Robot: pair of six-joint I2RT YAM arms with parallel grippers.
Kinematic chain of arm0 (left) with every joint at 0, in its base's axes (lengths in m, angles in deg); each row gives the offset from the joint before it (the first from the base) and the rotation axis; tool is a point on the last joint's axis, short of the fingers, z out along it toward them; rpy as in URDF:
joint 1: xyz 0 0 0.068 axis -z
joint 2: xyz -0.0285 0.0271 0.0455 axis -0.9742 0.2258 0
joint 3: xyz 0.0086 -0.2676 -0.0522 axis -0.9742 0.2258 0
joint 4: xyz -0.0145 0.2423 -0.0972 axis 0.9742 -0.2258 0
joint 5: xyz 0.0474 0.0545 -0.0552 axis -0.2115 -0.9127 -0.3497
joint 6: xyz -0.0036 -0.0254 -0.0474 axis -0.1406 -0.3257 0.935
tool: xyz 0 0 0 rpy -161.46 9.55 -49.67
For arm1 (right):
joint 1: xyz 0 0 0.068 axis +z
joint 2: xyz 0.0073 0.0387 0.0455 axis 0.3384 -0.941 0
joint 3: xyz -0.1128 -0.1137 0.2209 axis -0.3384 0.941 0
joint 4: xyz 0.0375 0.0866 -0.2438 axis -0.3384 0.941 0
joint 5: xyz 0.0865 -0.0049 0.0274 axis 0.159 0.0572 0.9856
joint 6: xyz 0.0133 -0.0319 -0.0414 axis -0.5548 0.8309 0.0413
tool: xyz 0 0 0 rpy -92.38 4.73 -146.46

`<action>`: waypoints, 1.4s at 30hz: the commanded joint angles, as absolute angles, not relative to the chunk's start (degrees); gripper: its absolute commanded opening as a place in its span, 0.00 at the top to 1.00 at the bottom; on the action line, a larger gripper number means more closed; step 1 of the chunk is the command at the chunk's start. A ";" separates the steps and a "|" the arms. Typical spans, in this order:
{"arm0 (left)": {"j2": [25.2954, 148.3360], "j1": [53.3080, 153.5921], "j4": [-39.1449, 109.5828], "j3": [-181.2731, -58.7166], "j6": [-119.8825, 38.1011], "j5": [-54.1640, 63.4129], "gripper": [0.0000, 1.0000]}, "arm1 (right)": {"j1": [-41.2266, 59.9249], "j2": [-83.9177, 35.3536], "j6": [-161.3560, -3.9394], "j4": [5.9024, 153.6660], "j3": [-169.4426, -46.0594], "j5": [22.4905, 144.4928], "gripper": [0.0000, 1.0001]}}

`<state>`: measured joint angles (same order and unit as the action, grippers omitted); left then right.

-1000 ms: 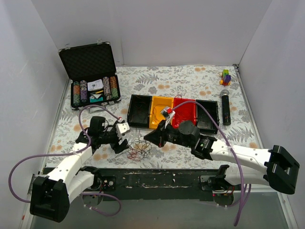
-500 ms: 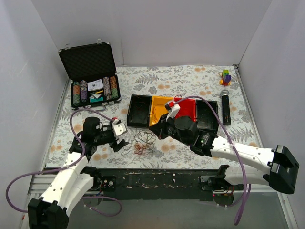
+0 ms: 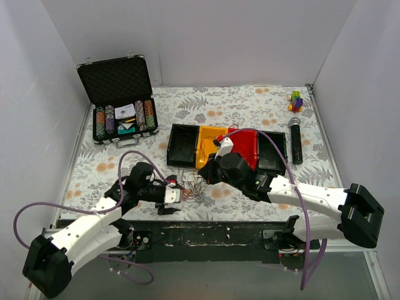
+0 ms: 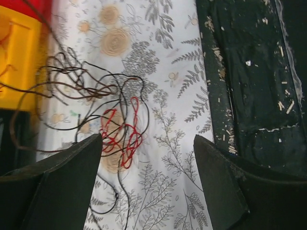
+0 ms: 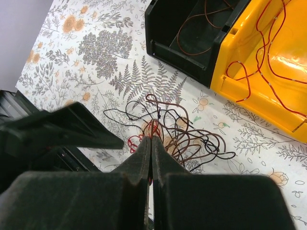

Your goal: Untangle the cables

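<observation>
My empty, wide-open left gripper (image 4: 147,142) has swung onto the thin red-and-dark tangled cables (image 4: 109,117) my shut right gripper (image 5: 151,139) pinches, ready to separate them

Floral surface (image 3: 250,106) here: open chip case (image 3: 119,119) far left, row of bins (image 3: 177,150) mid-way, microphone (image 3: 295,140) to their right, small toy (image 3: 295,100) in the far right corner, tangled cables (image 3: 190,187) near the front edge.

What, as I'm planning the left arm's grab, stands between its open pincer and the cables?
Nothing visible. The left pincer frames the cables over bare tablecloth; one finger borders the red loops. The right pincer, shut apparently on a red strand, is at the tangle's other side.
</observation>
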<state>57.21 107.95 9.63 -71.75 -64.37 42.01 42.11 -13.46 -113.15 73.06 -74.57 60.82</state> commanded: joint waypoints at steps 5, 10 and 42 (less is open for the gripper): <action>65.89 113.25 30.19 -66.73 -67.32 34.69 0.27 | 41.92 -13.34 -114.33 71.54 -78.08 60.64 0.99; 70.99 114.74 39.69 -65.49 -66.27 33.72 0.27 | 42.01 -11.58 -113.80 70.57 -77.91 63.37 0.99; 56.06 116.94 15.99 -64.70 -68.73 25.19 1.00 | 29.88 -5.16 -90.79 87.54 -116.92 59.69 0.99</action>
<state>57.32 116.83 22.83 -65.19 -67.32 25.95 30.57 -5.53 -97.26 86.67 -109.48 62.66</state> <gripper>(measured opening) 0.023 0.028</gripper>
